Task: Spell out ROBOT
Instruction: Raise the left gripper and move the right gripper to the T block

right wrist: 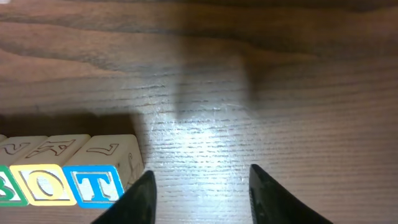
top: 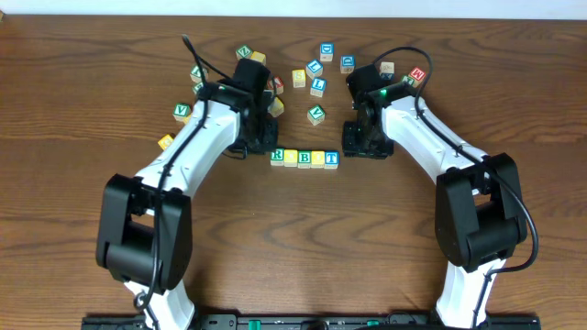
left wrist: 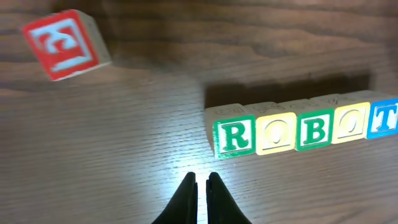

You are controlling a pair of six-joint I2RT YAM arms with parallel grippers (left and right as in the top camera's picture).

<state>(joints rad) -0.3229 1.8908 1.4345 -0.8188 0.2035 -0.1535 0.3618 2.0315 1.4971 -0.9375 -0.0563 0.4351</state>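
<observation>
Five cubes stand in a touching row mid-table: green R (top: pixel 278 157), yellow-faced O (top: pixel 292 158), green B (top: pixel 304 158), yellow-faced O (top: pixel 318 159), blue T (top: pixel 331 159). The left wrist view reads them as R (left wrist: pixel 235 137), O (left wrist: pixel 276 134), B (left wrist: pixel 314 130), O (left wrist: pixel 351 127), T (left wrist: pixel 384 119). My left gripper (left wrist: pixel 201 177) is shut and empty, low over bare wood just left of the R (top: pixel 257 147). My right gripper (right wrist: pixel 200 174) is open with only wood between its fingers, its left finger close beside the T (right wrist: pixel 96 185); in the overhead view it sits right of the row (top: pixel 359 147).
Several loose letter cubes lie scattered behind the row, among them a green-lettered one (top: pixel 316 115), a red-lettered one (top: pixel 417 73) and two at the left (top: pixel 182 112), (top: pixel 165 142). A red-faced cube (left wrist: pixel 62 43) lies tilted to the far left of the left gripper.
</observation>
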